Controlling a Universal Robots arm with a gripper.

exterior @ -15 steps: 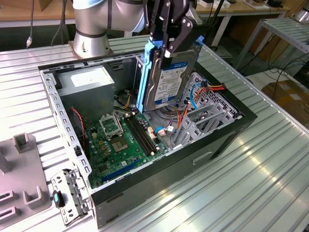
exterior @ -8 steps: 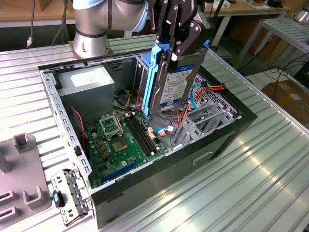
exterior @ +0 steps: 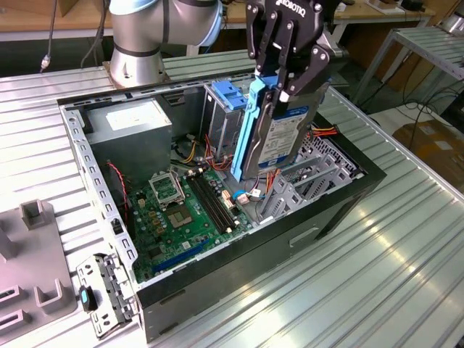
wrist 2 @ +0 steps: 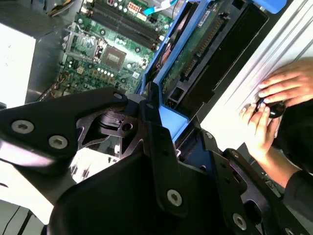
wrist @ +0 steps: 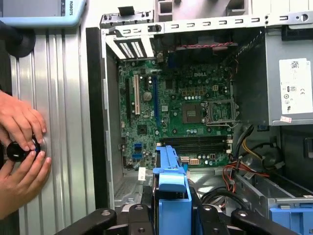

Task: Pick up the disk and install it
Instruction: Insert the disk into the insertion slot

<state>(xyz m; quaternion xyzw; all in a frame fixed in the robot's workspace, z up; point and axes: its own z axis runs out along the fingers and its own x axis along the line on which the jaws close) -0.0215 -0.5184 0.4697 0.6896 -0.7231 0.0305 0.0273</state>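
The black two-finger gripper (exterior: 287, 88) was clamped on the flat silver-metal disk (exterior: 279, 141) with blue plastic side rails, jaws gripping its upper end. The disk hung on edge (slightly tilted) above the open black computer case (exterior: 239, 254), lower end toward the green motherboard (exterior: 177, 217).

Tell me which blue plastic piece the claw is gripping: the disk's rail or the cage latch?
The rail on the disk: the claw holds it upright above the case. The blue latch sits untouched on the cage.
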